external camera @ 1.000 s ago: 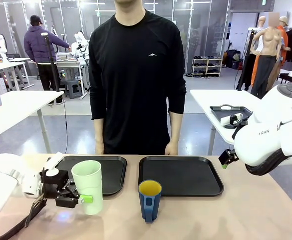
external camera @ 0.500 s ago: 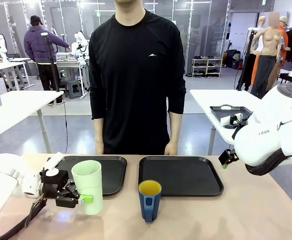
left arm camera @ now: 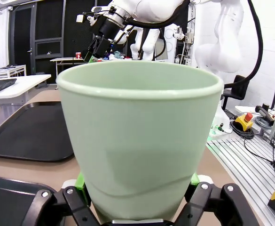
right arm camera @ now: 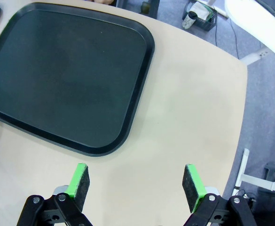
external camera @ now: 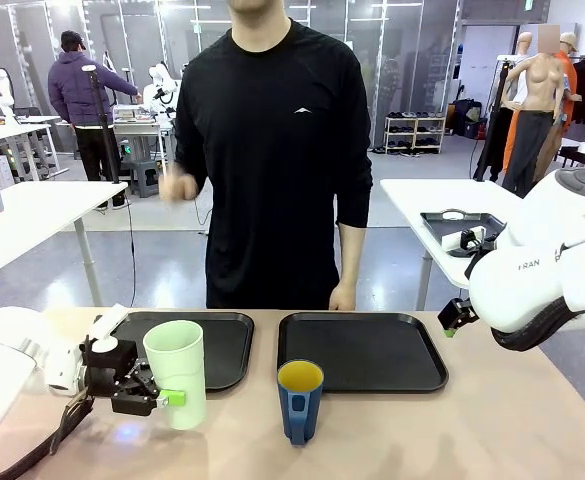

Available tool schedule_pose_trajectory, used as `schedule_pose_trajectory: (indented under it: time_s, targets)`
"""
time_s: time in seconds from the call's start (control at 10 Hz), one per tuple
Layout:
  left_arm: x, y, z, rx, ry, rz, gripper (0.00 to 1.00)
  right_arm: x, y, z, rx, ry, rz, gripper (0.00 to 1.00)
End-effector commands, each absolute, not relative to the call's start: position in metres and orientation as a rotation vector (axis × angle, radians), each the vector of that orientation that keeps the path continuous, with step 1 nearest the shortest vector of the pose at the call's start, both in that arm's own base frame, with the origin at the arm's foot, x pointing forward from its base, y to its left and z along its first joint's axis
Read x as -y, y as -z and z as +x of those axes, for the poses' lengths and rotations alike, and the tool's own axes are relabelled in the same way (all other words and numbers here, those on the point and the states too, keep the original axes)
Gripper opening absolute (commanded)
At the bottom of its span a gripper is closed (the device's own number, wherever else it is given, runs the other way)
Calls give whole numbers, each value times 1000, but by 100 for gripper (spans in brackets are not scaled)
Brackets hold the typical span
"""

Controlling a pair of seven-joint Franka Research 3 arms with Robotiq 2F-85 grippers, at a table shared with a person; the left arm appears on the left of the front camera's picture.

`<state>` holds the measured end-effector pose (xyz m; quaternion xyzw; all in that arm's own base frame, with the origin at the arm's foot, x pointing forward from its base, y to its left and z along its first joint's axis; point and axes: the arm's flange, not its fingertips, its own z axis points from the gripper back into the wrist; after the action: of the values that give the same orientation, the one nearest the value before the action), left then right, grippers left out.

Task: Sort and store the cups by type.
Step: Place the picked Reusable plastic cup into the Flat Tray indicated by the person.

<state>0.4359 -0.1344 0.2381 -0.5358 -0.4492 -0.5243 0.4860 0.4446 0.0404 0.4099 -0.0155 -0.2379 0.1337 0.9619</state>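
In the front view, a pale mint-green tumbler [external camera: 177,372] stands upright at the table's front left, just in front of the left black tray [external camera: 229,350]. My left gripper [external camera: 162,397] is shut on its lower half from the left. The left wrist view shows the tumbler [left arm camera: 139,141] close up between that gripper's green pads [left arm camera: 81,180]. A dark blue mug [external camera: 300,400] with a yellow inside stands free at front centre. My right gripper [external camera: 455,318] hangs open above the table beyond the right tray's right edge. Its pads [right arm camera: 81,181] stand wide apart over bare tabletop.
Two empty black trays lie side by side, the right one [external camera: 362,352] also seen from the right wrist [right arm camera: 66,75]. A person in black stands at the far edge, one hand [external camera: 344,296] near the right tray. The table's right corner lies beyond my right gripper.
The person's hand on the picture's left has risen from beside the body to chest height. Both arms and both cups have stayed where they were.
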Motion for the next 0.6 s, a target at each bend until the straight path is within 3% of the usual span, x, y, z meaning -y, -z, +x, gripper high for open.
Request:
schedule_pose_trajectory:
  time_s: [0.0,0.5]
  targets:
    - [136,-240,437,1101,1275,-1304,28,-40,-409,444,480,-270,-29,100]
    - [136,-240,437,1101,1275,-1304,28,-40,-409,444,480,-270,-29,100]
